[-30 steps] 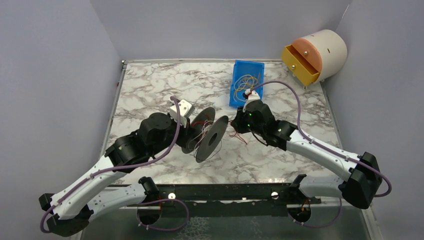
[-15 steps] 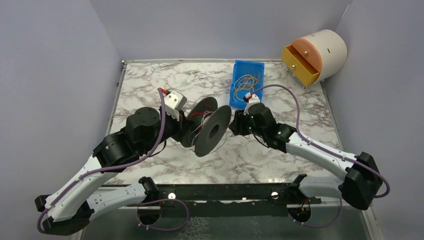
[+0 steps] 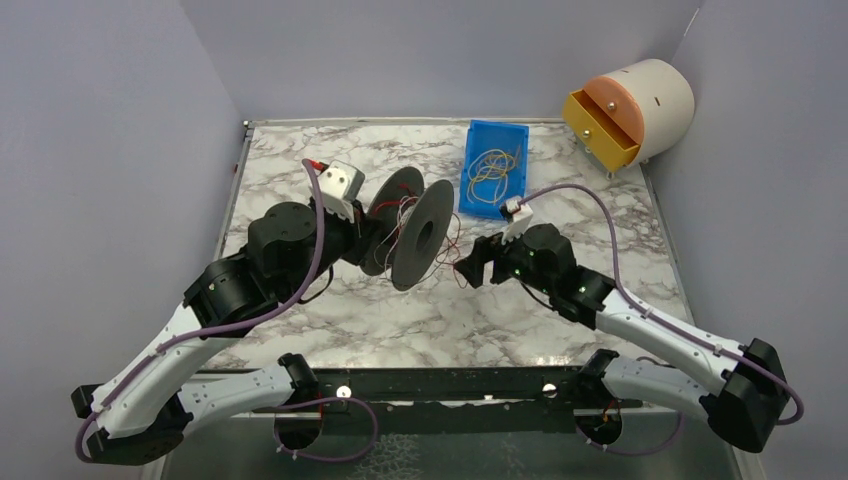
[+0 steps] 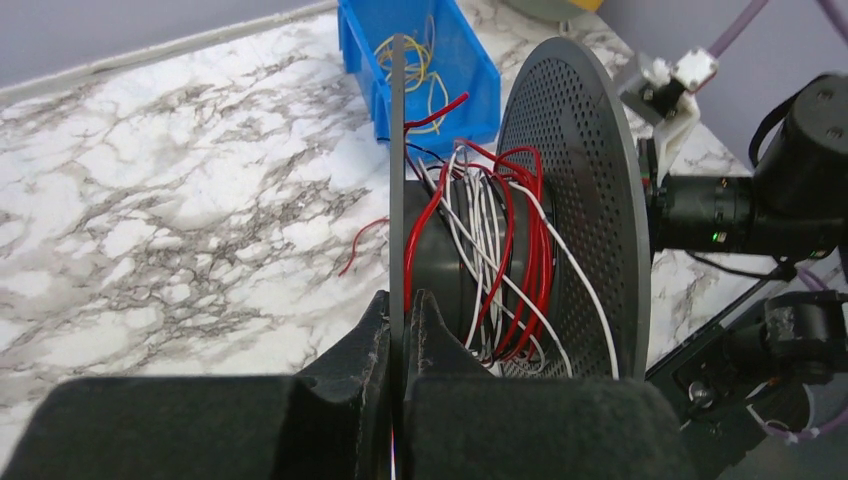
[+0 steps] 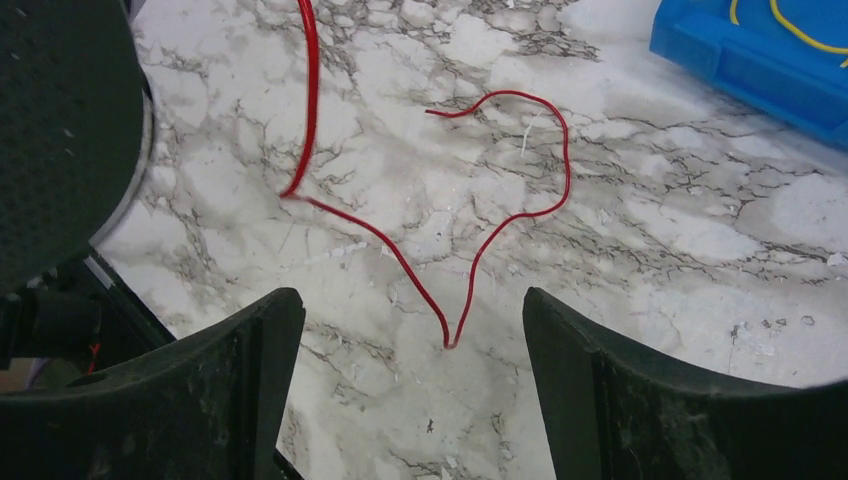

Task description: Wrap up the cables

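A dark grey spool [image 3: 415,237] hangs over the middle of the marble table, with red and white cables [image 4: 500,230] wound loosely round its hub. My left gripper [image 4: 397,300] is shut on the thin edge of the spool's near flange [image 4: 397,150]. A loose red cable end [image 5: 400,262] trails from the spool and lies in a kinked loop on the marble. My right gripper [image 5: 412,310] stands open just right of the spool [image 3: 470,268], above that loop, nothing between its fingers.
A blue bin [image 3: 512,133] holding yellow wire loops sits behind the right gripper. A round white cabinet [image 3: 655,95] with an open yellow drawer stands at the far right corner. A black rail [image 3: 450,385] runs along the table's near edge.
The right gripper has opened, letting go of the red cable, and shifted slightly toward the near edge. The left arm has carried the spool slightly farther away and turned it.
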